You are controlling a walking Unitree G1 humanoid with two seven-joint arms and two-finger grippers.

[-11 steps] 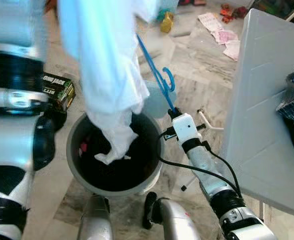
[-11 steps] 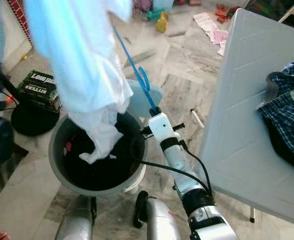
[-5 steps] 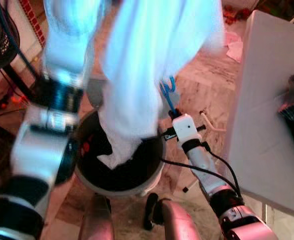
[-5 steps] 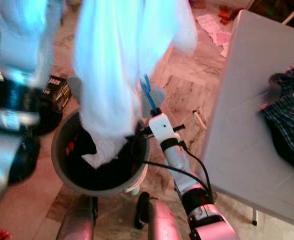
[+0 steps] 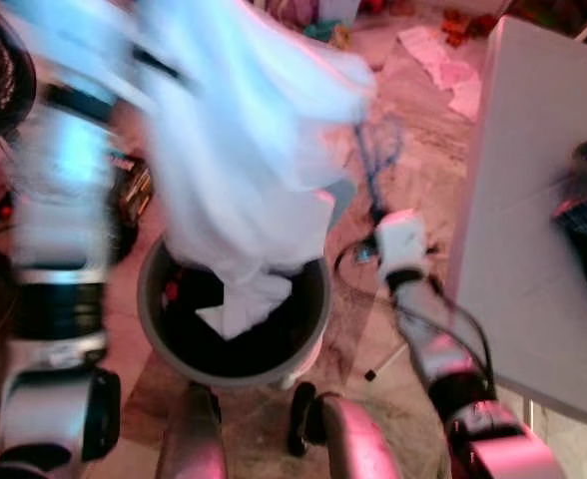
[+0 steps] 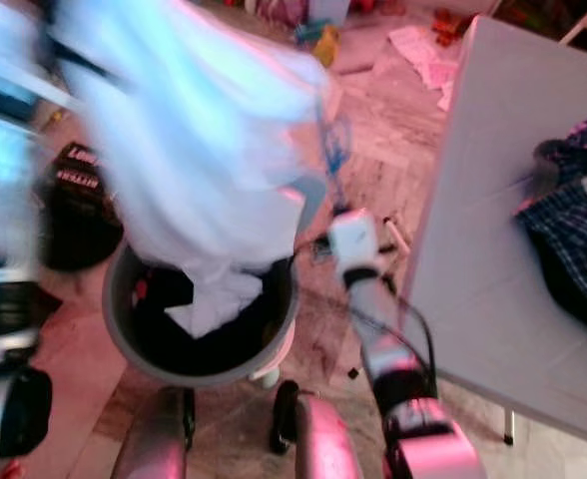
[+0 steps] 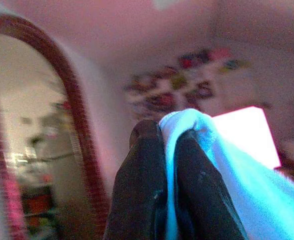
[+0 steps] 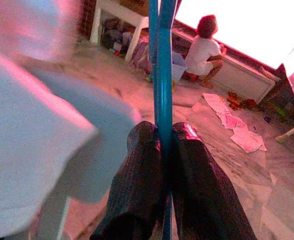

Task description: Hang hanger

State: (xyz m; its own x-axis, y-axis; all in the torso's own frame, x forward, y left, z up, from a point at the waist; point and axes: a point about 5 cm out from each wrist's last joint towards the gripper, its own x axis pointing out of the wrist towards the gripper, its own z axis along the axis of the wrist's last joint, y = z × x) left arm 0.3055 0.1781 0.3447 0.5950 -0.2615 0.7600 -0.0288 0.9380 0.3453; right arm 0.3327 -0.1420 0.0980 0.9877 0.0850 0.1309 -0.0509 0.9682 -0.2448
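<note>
Gripper on the left arm (image 7: 167, 140) is raised high and pinches a fold of the white garment (image 5: 244, 140) between its two black fingers (image 7: 137, 190), closed on the cloth. That garment is the biggest thing in the head views, blurred, hanging down with its lower end dipping into the round grey bin (image 5: 308, 329) on the floor. Dark clothes lie inside the bin. The marble floor (image 5: 413, 150) stretches beyond, with scattered papers (image 5: 443, 60) lying near the far corner of the white tabletop (image 5: 533, 200). The tabletop stands at the robot's right, and a blue checked shirt (image 6: 573, 220) lies at its right edge. A dark box with lettering (image 6: 69, 170) sits on the floor to the left of the bin.

The right gripper (image 8: 159, 135) is held out between the bin and the tabletop's near edge, its fingers closed on the shaft of the blue hanger (image 8: 159, 60). The hanger rises from the gripper toward the garment, its hook blurred beside the cloth (image 5: 373, 150); whether it touches the cloth I cannot tell. In the right wrist view a person in a white top (image 8: 202, 50) sits on the floor far off, near a low ledge.
</note>
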